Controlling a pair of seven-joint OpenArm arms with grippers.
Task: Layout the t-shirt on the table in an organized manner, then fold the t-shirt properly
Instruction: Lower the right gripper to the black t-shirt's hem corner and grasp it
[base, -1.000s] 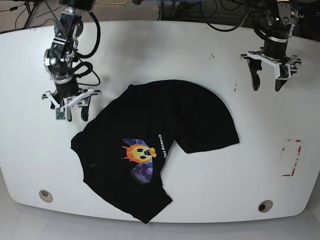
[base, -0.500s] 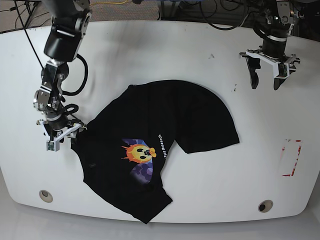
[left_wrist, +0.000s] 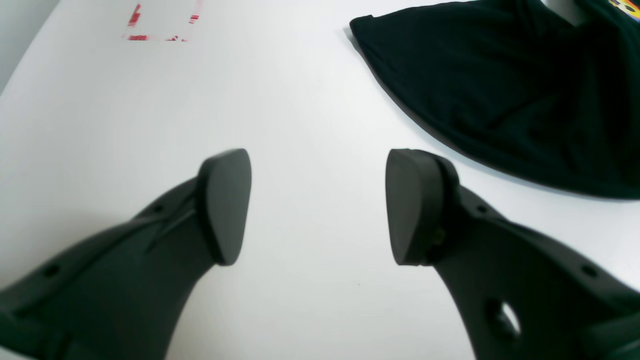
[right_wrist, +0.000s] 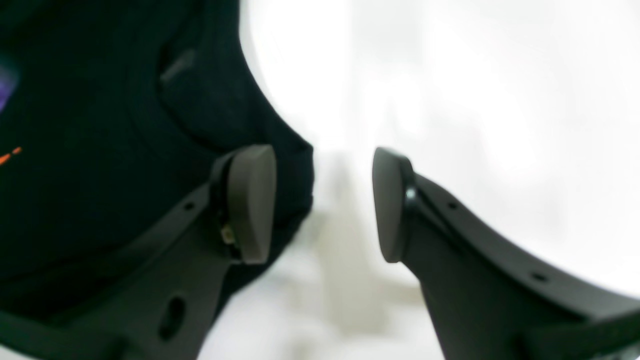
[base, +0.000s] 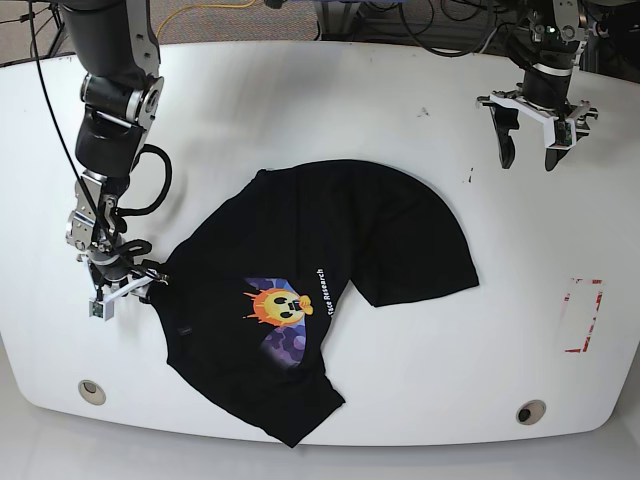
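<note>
The black t-shirt (base: 330, 270) lies crumpled and partly folded over itself in the middle of the white table (base: 330, 110), its yellow-orange face graphic (base: 279, 307) showing. My right gripper (base: 128, 287) is low at the shirt's left edge; in the right wrist view the right gripper (right_wrist: 320, 202) is open, one finger over the black cloth (right_wrist: 125, 150), the other over bare table. My left gripper (base: 529, 135) hovers open at the far right, well away from the shirt. In the left wrist view the left gripper (left_wrist: 315, 205) holds nothing, with shirt cloth (left_wrist: 500, 85) beyond.
A red-marked patch (base: 583, 315) sits near the table's right edge. Two round grey holes (base: 91, 391) (base: 530, 412) lie by the front edge. Cables hang behind the table's back edge.
The right arm has come down and toward the front, from beside the shirt's upper left to its left edge. The left gripper has drifted slightly toward the back.
</note>
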